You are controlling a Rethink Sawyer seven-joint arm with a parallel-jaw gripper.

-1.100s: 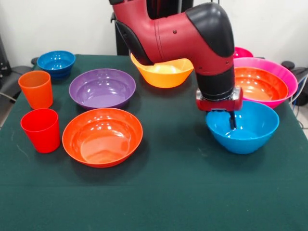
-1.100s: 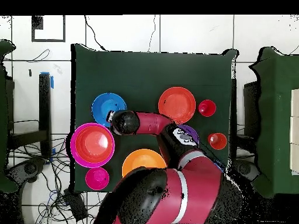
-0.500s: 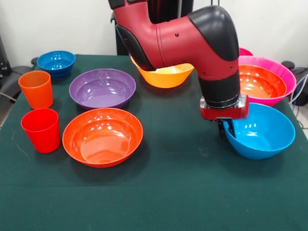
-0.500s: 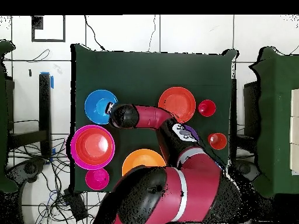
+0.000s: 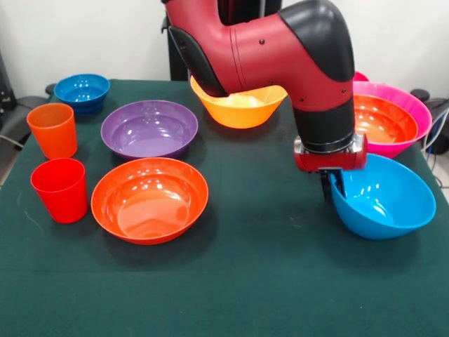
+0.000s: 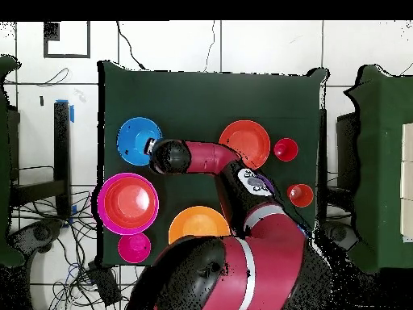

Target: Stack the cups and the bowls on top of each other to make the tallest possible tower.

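Dark green tablecloth [image 5: 266, 281] — white tiled floor [image 6: 242, 44] around.

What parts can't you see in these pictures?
- Gripper: in the front view, its fingers show on either side of the blue bowl's rim; in the overhead view, the arm covers it. It is shut on the rim.
- Purple bowl: in the overhead view, the arm hides it.
- Small blue bowl: not seen in the overhead view.
- Small pink bowl: in the front view, the arm hides nearly all of it.
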